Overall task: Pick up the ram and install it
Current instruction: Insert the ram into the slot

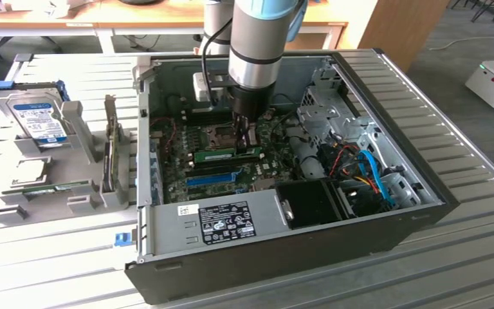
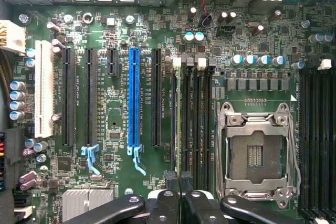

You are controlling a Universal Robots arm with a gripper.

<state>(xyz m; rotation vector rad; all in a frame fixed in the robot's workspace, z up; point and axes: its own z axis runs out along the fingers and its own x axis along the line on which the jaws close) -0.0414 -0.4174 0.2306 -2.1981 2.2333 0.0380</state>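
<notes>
Slatted metal tabletop [image 1: 462, 257], office desks behind it. An open PC case [image 1: 273, 264] lies on its side on it.

The ram [image 1: 223, 154] stands on edge at a memory slot on the motherboard [image 2: 157, 30], between the blue slot [image 2: 134, 98] and the CPU socket [image 2: 257, 150]. Can't tell if it's fully seated.

Pincer [image 2: 180, 182] is nearly closed, tips pinching the ram's top edge near one end.

Handling guess: light, stiff and thin, fragile at the chips and contacts. Grip the bare long edge, press straight down, no twist. An off-centre hold could tip one end in first.

In the way: black slots tight on both sides, slot latches [image 2: 201, 62], capacitors [image 2: 193, 36]. Red and blue cables [image 1: 369, 168] are well apart. The hard drive [image 1: 39, 119] sits in a grey rack [image 1: 84, 161] outside the case.
</notes>
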